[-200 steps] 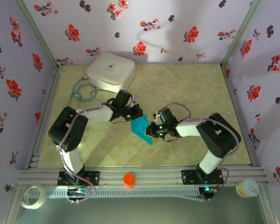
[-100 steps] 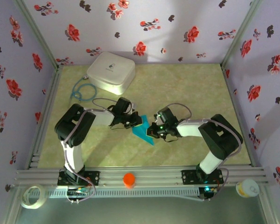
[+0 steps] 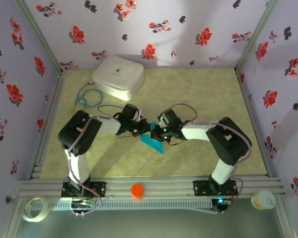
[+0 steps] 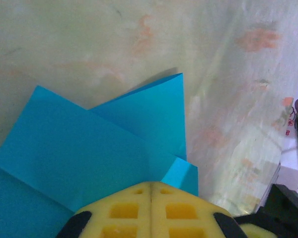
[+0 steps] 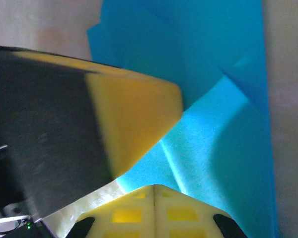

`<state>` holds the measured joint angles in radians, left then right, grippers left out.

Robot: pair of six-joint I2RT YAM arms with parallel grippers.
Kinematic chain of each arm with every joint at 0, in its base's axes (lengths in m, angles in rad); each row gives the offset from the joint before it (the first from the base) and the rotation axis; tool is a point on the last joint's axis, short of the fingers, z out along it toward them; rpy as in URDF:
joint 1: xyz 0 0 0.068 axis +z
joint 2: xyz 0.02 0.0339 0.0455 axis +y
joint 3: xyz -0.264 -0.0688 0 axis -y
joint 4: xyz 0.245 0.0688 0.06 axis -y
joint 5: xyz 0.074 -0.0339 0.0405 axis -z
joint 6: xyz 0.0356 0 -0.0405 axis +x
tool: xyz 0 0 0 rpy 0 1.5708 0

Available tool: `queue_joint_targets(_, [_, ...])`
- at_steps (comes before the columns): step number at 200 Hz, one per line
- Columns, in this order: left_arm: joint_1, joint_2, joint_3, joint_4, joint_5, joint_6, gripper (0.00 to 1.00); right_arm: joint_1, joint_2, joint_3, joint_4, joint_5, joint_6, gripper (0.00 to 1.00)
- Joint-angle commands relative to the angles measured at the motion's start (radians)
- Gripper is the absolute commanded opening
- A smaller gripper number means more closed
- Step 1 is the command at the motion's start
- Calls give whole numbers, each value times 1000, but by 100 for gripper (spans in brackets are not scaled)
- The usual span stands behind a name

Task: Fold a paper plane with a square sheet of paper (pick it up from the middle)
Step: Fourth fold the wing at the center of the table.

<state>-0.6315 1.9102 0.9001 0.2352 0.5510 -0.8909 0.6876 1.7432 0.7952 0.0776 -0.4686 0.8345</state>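
The turquoise-blue sheet of paper [image 3: 154, 144] lies on the table mat between the two arms, folded into overlapping flaps with a point toward the near right. My left gripper [image 3: 142, 130] is shut, its yellow tips pressed down on the paper's left part [image 4: 89, 148]. My right gripper [image 3: 157, 134] is also shut and rests on the paper [image 5: 223, 124] right beside the left one. In the right wrist view a yellow left fingertip [image 5: 134, 114] sits just ahead of my right gripper [image 5: 154, 186]. Nothing sits between either pair of jaws.
A white rounded box [image 3: 118, 75] stands at the back left with a blue cable [image 3: 87, 96] coiled beside it. On the front rail are an orange cap [image 3: 137, 191], a tape roll [image 3: 34, 208] and a small cup [image 3: 263, 200]. Flowered walls close in three sides.
The left arm first dropped lower, its gripper onto the paper's left edge. The right gripper then slid left over the paper until it sits next to the left one.
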Motion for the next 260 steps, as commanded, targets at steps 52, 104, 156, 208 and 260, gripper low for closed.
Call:
queue_joint_targets(52, [13, 38, -28, -16, -29, -9, 0, 0, -48, -154, 74, -32, 45, 1])
queue_joint_targets(104, [19, 46, -30, -13, -31, -18, 0, 0, -185, -251, -6, -42, 8, 1])
queue_joint_targets(156, [21, 52, -28, -10, -30, -25, 0, 4, -275, -358, 21, -17, 55, 1])
queue_joint_targets(208, [21, 51, -23, -17, -24, -20, 0, 6, -305, -220, -51, -28, 26, 1])
queue_joint_targets(260, [21, 49, -26, -19, -24, -26, 0, 11, -206, -260, 19, -53, 52, 3])
